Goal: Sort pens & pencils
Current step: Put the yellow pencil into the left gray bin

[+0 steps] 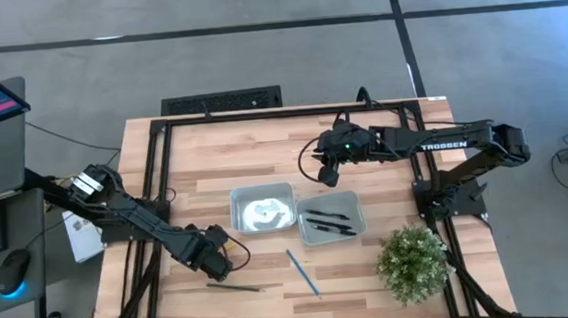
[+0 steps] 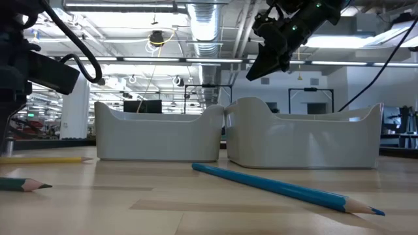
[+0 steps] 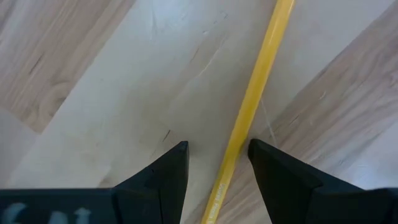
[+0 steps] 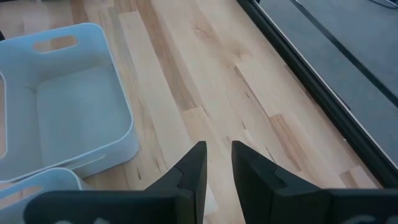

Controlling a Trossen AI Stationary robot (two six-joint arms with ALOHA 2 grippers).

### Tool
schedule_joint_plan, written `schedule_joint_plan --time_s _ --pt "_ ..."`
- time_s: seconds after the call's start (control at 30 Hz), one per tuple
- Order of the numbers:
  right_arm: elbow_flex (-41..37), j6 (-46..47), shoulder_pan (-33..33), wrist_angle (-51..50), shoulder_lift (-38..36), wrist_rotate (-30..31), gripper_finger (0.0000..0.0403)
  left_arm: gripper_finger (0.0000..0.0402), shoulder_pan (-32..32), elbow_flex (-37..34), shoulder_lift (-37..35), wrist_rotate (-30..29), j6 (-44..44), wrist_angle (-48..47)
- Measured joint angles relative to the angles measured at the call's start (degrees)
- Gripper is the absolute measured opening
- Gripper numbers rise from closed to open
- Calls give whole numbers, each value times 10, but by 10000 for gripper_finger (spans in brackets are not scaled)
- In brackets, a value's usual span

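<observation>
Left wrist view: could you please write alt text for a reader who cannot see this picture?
A yellow pencil lies on a pale wooden table, running between the two dark fingers of the left gripper, which stand open on either side of it without closing on it. Nothing else is in the picture.

Two white bins [image 1: 264, 210] stood side by side mid-bench [image 1: 214, 154], blocking a straight pass across. Bare wood lay open behind them. In front, a blue pencil [image 1: 303, 272] and a grey-green pencil [image 1: 235, 288] lay loose; a potted plant [image 1: 412, 261] crowded the front right corner.
</observation>
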Motion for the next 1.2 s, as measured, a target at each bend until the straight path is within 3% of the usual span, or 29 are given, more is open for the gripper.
schedule_joint_plan --time_s 1.03,1.2 --pt "0 20 0 0 0 0 95 169 0 -1 1 -10 29 3" --pt "0 20 0 0 0 0 95 169 1 -1 1 12 22 4"
